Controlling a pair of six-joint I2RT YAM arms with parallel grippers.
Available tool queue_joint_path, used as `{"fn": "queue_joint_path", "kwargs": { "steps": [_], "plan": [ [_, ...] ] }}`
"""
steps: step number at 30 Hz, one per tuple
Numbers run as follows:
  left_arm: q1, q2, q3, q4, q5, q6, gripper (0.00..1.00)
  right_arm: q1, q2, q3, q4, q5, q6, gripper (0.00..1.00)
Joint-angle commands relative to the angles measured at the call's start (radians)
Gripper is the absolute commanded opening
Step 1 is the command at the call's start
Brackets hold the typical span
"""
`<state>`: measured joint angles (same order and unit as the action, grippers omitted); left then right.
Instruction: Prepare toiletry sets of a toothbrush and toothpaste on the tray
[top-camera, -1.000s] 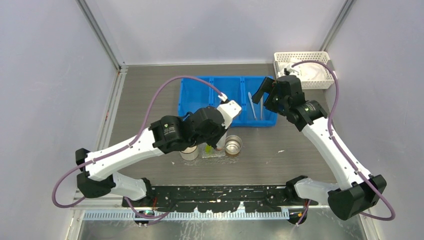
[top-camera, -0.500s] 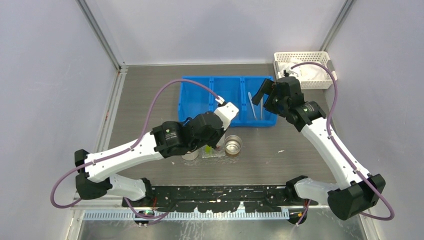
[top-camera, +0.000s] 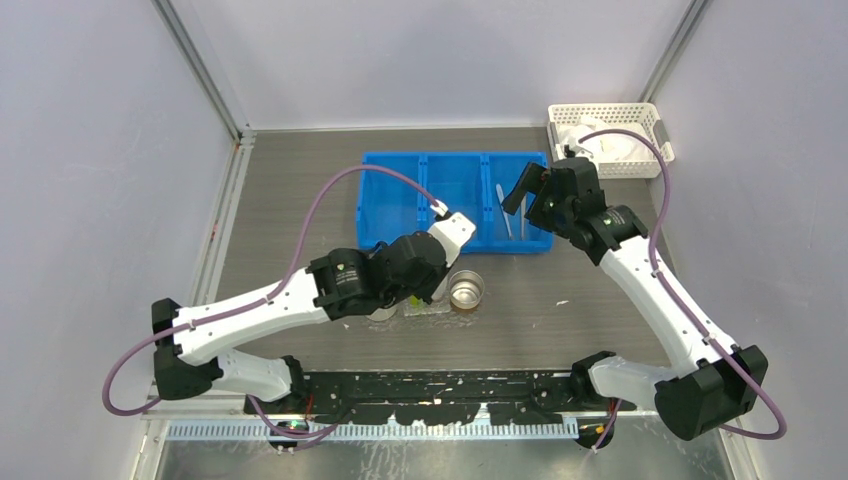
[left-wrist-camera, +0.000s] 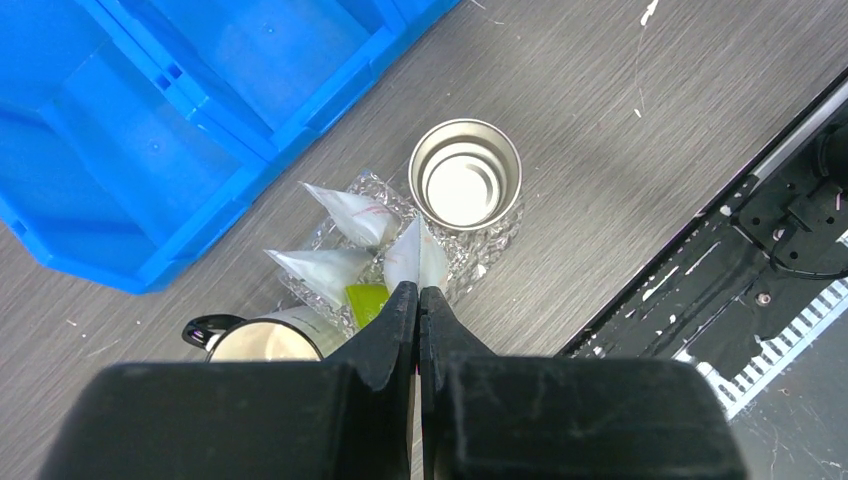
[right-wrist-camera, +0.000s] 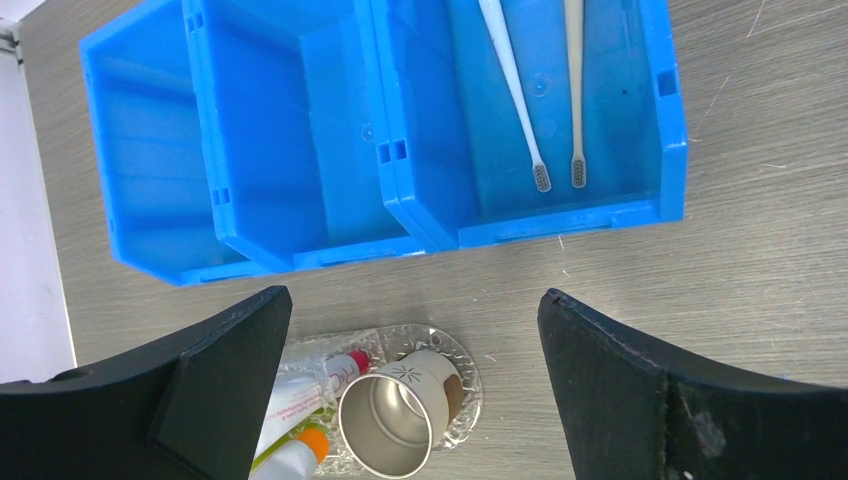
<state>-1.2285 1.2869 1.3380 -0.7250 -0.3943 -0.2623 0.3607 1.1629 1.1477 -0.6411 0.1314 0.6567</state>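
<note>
The small clear tray (left-wrist-camera: 497, 232) lies on the table just in front of the blue bin. Three toiletry set packets stand on it, tapered ends up: one reddish-white (left-wrist-camera: 355, 212), one with green contents (left-wrist-camera: 322, 272), and one reddish-white (left-wrist-camera: 418, 256). My left gripper (left-wrist-camera: 418, 292) is shut on the tapered top of a fourth, white packet, right above the tray; it also shows in the top view (top-camera: 428, 290). My right gripper (right-wrist-camera: 415, 300) is wide open and empty, hovering over the bin's near right edge (top-camera: 530, 195). The right wrist view shows the tray (right-wrist-camera: 470, 390) and packets (right-wrist-camera: 322, 385) below it.
A steel cup (left-wrist-camera: 465, 185) stands on the tray's right end. A pale mug (left-wrist-camera: 262, 342) stands left of the tray. The blue three-compartment bin (top-camera: 400, 215) holds two toothbrushes (right-wrist-camera: 515, 95) in its right compartment. A white lattice basket (top-camera: 640, 112) sits at the back right.
My left wrist has dropped lower and nearer over the tray, still shut. My right gripper has dropped slightly over the bin, still open.
</note>
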Motion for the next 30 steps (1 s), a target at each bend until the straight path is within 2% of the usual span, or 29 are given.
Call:
{"fn": "queue_joint_path", "kwargs": {
  "steps": [1, 30],
  "plan": [
    [-0.005, -0.046, -0.021, 0.089, -0.030, -0.022, 0.01, -0.005, -0.009, -0.010, 0.053, -0.014, 0.004, 1.00],
    [-0.005, -0.038, -0.162, 0.211, -0.057, -0.055, 0.02, -0.016, -0.005, -0.069, 0.097, -0.047, 0.013, 1.00]
  ]
}}
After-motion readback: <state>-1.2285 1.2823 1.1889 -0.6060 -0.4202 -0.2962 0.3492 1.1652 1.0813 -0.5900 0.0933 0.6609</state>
